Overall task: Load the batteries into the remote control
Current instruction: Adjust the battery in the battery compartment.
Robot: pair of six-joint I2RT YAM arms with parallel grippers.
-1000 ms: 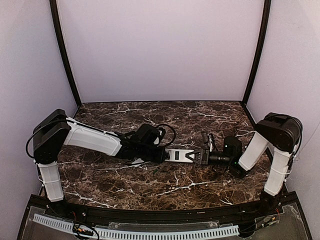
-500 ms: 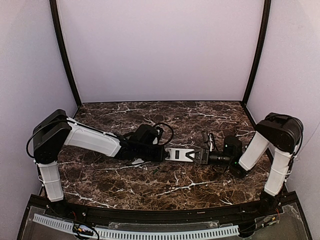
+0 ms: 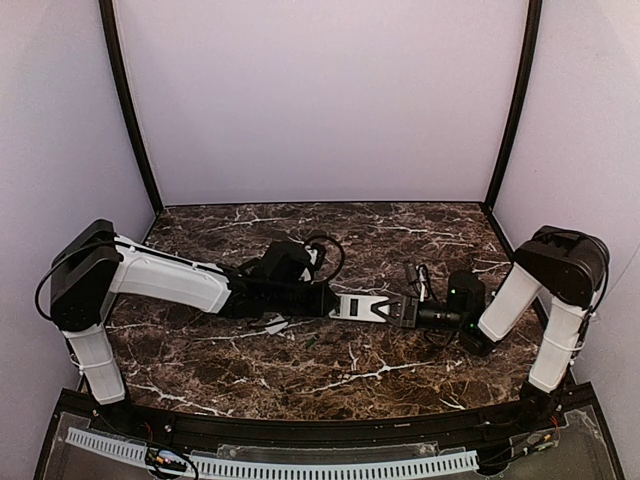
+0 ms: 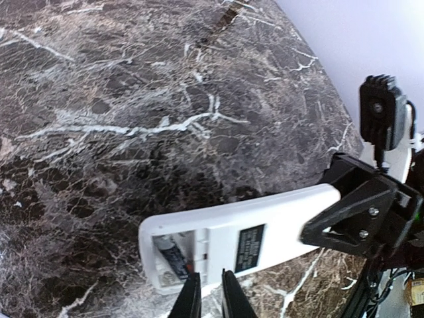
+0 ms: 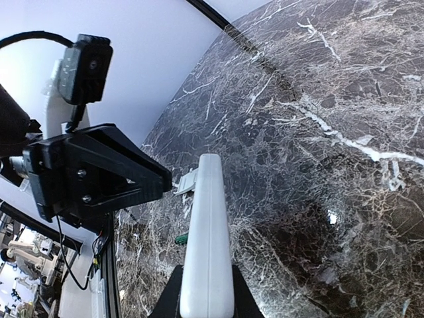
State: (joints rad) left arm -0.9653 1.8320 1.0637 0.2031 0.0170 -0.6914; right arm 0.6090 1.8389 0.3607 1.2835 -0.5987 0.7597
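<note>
Over the marble worktop [image 3: 300,370], the remote control [image 3: 362,308] is gripped by the right claw [image 3: 408,312]; the left claw [image 4: 211,283] is now narrowed nearly shut at its recess [image 4: 192,248], where one battery [image 4: 172,256] seems seated.

the table [image 4: 132,99] is dark marble-look stone, glossy with white veins; the remote control [image 4: 265,222] is smooth white plastic with a faint sheen; the right gripper [image 3: 405,312] looks like matt black plastic.
</note>
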